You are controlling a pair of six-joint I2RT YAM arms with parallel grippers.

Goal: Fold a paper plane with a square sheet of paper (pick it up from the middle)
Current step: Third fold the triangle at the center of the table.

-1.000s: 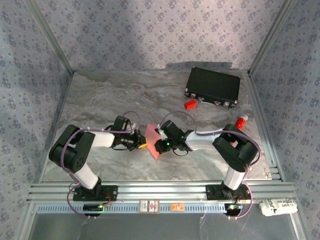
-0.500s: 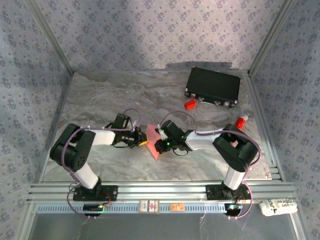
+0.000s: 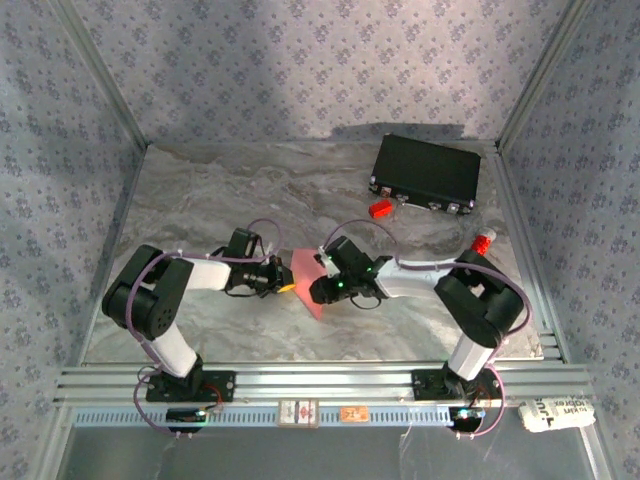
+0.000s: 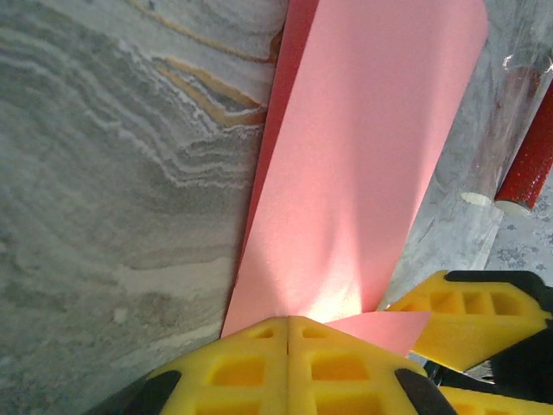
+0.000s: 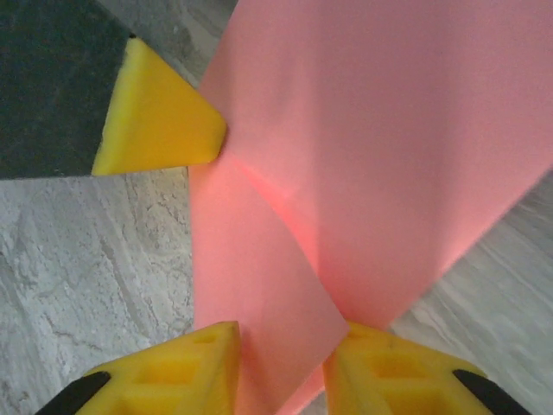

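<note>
Both arms reach inward from the lower corners of the frame, elbows bent, wrists low, meeting at centre. The left claw [image 3: 287, 286] is pinched tight on the pink paper [image 3: 303, 266]. The right claw [image 3: 318, 291] has its fingers parted around it.

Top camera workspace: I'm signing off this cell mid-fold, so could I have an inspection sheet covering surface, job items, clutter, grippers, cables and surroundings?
Surface: grey marbled table; no spills seen.
Job's things: pink paper sheet, partly folded, between the two grippers near the table's middle.
Clutter: black case at the far right; small red block just in front of it; red-and-white tube near the right edge.
Grippers: left gripper shut on the paper's edge; right gripper open, with paper passing between its fingers.
Cables: purple cables loop off both arms; no snag seen.
Surroundings: patterned walls; metal rail along the front.
</note>
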